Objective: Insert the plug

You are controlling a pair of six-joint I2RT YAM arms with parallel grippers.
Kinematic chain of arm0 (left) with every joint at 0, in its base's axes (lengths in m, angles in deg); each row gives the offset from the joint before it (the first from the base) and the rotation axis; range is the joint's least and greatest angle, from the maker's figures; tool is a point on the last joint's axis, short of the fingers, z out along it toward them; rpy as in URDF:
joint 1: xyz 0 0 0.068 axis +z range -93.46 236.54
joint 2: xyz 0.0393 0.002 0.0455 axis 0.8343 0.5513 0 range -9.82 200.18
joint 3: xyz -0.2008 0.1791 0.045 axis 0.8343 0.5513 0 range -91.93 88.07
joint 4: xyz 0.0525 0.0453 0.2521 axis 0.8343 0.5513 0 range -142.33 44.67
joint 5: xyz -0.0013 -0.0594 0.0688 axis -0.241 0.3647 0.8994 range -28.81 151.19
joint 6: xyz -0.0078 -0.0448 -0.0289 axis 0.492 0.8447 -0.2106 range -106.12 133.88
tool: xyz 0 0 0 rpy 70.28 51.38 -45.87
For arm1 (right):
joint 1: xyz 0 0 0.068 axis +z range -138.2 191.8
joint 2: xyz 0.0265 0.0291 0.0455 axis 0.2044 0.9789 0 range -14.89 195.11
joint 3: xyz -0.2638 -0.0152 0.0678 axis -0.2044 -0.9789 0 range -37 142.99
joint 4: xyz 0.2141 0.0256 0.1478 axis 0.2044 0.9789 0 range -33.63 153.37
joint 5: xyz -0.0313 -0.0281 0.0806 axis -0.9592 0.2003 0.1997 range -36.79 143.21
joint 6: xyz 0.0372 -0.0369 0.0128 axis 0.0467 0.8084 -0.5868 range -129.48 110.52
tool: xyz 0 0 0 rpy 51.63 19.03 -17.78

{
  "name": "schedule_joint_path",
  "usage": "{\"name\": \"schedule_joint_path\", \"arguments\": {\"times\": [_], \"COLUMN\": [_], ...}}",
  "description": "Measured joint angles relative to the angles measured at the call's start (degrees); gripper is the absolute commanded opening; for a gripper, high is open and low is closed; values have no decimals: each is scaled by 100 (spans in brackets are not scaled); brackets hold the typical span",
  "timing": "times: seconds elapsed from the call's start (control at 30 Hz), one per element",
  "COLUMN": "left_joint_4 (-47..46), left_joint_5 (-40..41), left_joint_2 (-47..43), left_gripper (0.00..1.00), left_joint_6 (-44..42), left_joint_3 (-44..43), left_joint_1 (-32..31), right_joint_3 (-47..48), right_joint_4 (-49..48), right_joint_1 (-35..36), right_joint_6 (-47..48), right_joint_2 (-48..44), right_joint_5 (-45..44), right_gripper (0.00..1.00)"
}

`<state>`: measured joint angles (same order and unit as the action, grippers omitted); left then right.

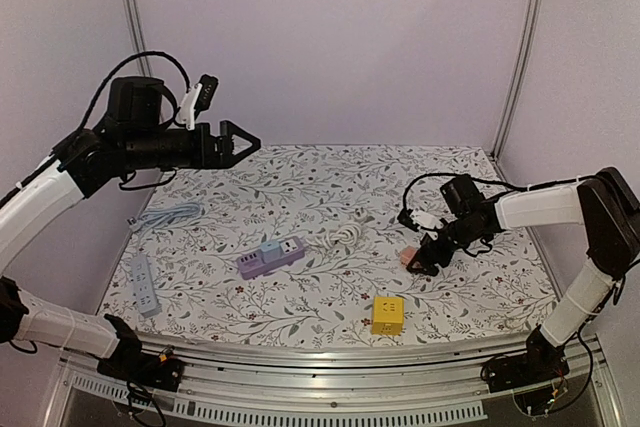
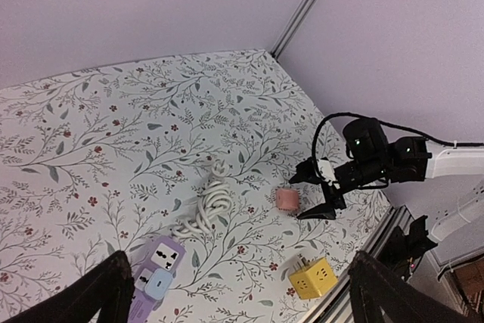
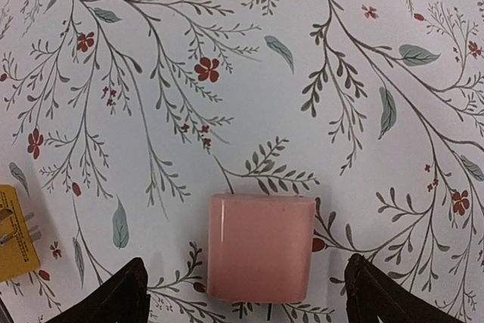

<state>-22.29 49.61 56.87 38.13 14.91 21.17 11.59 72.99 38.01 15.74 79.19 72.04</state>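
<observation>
Floral-print worktop (image 1: 330,177), right side: the pink plug (image 3: 261,247) lies flat between the right gripper's (image 1: 422,259) spread jaws, untouched, long axis along their reach, while the left gripper (image 1: 243,137) hangs released, high and well apart.

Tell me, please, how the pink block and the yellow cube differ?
The pink block is smooth and plain-faced; the yellow cube shows socket slots. The pink block lies between the open fingers of the right gripper; the yellow cube sits apart, nearer the front edge. Both are small blocks resting on the floral cloth.
</observation>
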Motion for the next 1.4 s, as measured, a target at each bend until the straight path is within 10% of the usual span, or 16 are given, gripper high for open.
{"name": "schedule_joint_path", "arguments": {"times": [1.4], "left_joint_4": [-612], "left_joint_5": [42], "left_joint_2": [577], "left_gripper": [97], "left_joint_6": [518], "left_joint_3": [2], "left_joint_1": [0], "right_joint_3": [-446], "right_joint_4": [-1178], "right_joint_1": [-304], "right_joint_6": [55], "right_joint_2": [376], "right_joint_5": [411], "right_gripper": [59]}}
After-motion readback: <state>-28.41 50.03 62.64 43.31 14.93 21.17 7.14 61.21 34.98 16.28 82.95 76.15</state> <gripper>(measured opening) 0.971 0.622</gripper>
